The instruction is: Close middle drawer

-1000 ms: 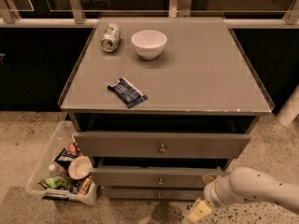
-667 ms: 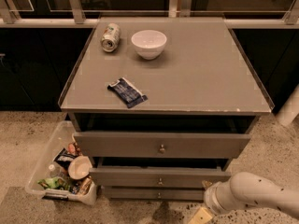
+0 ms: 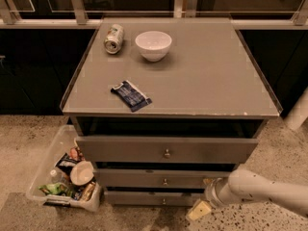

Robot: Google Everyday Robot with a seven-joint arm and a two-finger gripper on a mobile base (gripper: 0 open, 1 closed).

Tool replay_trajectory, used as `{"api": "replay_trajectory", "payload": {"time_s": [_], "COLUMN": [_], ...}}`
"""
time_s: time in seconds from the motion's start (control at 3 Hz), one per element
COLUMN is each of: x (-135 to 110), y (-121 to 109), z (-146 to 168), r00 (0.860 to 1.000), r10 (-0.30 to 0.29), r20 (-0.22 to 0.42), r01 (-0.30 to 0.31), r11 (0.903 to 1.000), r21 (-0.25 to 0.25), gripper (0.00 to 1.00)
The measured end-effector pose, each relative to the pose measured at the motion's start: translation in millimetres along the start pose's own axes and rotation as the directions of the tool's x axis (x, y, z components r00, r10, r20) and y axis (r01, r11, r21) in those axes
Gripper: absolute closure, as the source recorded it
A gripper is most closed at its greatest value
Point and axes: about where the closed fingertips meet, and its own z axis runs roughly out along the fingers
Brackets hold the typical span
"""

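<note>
Cream-coloured gripper hangs low by the speckled floor, at the right front of the cabinet, just below the right end of the middle drawer. It is released, but whether it touches the drawer cannot be told. Its pale arm reaches in from the right edge. The middle drawer stands a little out, its small knob at centre, under the top drawer, which is pulled out further, and above the bottom drawer. On the cabinet top lie a can on its side, a white bowl and a dark snack packet. A clear bin of oddments sits on the floor at left.
</note>
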Motion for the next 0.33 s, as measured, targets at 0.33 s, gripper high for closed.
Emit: {"api": "replay_trajectory", "payload": {"time_s": [0.33], "x": [0.0], "y": [0.0], "z": [0.0], "r00": [1.000], "r10": [0.000], "r20": [0.000], "r01": [0.000], "r11": [1.0000], "r21": [0.000], "gripper": [0.00]}}
